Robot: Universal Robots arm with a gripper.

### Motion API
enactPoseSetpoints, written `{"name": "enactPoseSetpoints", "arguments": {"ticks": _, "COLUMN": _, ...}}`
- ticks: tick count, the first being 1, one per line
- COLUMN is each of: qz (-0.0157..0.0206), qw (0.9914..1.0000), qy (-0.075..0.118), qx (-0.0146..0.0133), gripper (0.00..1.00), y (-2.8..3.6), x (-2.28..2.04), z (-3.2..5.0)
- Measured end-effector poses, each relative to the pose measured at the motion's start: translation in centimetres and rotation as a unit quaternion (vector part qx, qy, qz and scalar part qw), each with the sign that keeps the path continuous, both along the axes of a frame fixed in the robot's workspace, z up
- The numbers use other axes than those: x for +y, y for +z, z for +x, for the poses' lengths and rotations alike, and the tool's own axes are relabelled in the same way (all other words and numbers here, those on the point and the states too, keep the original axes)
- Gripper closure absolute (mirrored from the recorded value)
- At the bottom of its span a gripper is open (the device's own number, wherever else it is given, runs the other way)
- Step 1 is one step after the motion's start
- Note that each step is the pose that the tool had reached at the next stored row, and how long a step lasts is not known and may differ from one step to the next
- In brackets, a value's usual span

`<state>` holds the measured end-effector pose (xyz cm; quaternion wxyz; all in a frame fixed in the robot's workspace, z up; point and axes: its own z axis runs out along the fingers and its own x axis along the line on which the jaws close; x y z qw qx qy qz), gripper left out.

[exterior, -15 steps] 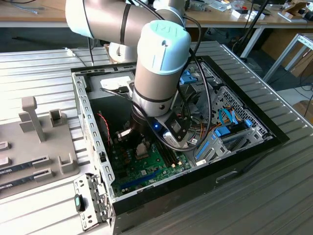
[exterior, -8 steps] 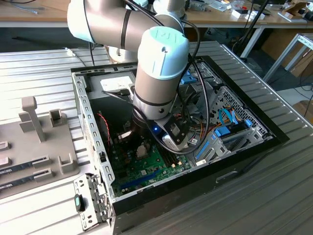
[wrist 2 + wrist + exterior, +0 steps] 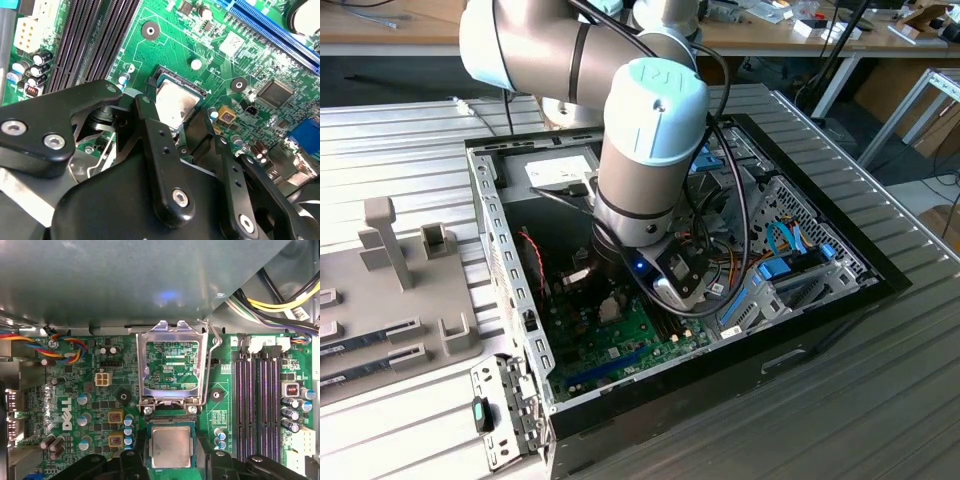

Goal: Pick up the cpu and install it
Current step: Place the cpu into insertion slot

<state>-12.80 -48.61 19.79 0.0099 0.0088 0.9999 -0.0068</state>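
The cpu [image 3: 171, 446] is lying flat in the socket on the board [image 3: 75, 405], frame [image 3: 172, 365] standing open beside it; the gripper [image 3: 187, 131] is hovering close over it, jaws straddling its edges, grip uncertain; light, stiff, fragile: best held by its rim.

Silver-grey tubular arm [image 3: 560, 50] with pale teal joint cap [image 3: 665, 95] and black cables along the wrist. Matte black gripper [image 3: 172, 145] linkages, fastened by silver screws.

Robotics lab: open computer case [image 3: 800, 330], cluttered workbenches [image 3: 770, 40].
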Motion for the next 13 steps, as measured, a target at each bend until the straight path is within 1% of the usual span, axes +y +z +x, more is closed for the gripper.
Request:
{"name": "enactPoseSetpoints", "arguments": {"ticks": 5, "qz": 0.0003, "qw": 1.00000, "qy": 0.000, "qx": -0.0002, "gripper": 0.51, "y": -0.03, "x": -0.03, "z": 0.01}}
{"name": "enactPoseSetpoints", "arguments": {"ticks": 6, "qz": 0.0002, "qw": 1.00000, "qy": 0.000, "qx": -0.0001, "gripper": 0.45, "y": -0.02, "x": -0.03, "z": 0.00}}
{"name": "enactPoseSetpoints", "arguments": {"ticks": 10, "qz": 0.0000, "qw": 1.00000, "qy": 0.000, "qx": 0.0000, "gripper": 0.45, "y": 0.01, "x": -0.05, "z": 0.00}}
{"name": "enactPoseSetpoints", "arguments": {"ticks": 12, "qz": 0.0001, "qw": 1.00000, "qy": 0.000, "qx": -0.0002, "gripper": 0.45, "y": 0.57, "x": -0.05, "z": 0.00}}
{"name": "enactPoseSetpoints", "arguments": {"ticks": 13, "qz": 0.0002, "qw": 1.00000, "qy": 0.000, "qx": -0.0003, "gripper": 0.45, "y": 0.66, "x": -0.05, "z": 0.00}}
